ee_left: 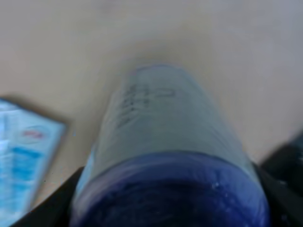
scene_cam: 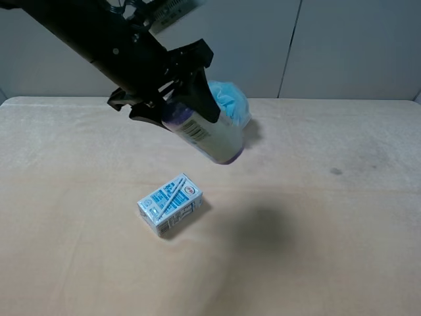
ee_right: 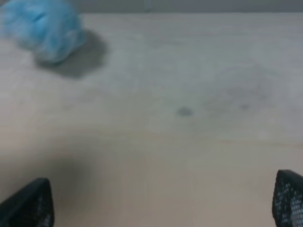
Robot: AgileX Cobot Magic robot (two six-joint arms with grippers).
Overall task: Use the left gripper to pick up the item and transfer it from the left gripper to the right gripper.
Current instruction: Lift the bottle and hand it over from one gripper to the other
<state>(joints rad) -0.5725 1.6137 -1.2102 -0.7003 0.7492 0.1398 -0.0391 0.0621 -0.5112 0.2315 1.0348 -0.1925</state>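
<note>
- You have the cream-white cylindrical container with purple ends (scene_cam: 207, 131) up off the beige table (scene_cam: 342, 217), tilted, clamped between the 2 jaws of the black left gripper (scene_cam: 172, 99), left of centre in the high view.
- The blue-and-white drink carton (scene_cam: 170, 205) lies on the table in front of the container.
- The fluffy light-blue mesh puff (scene_cam: 233, 105) sits on the table behind the container, partly hidden by it.
- Your black right gripper (ee_right: 158, 203) hangs above the table, jaws wide apart, well apart from the puff.
</note>
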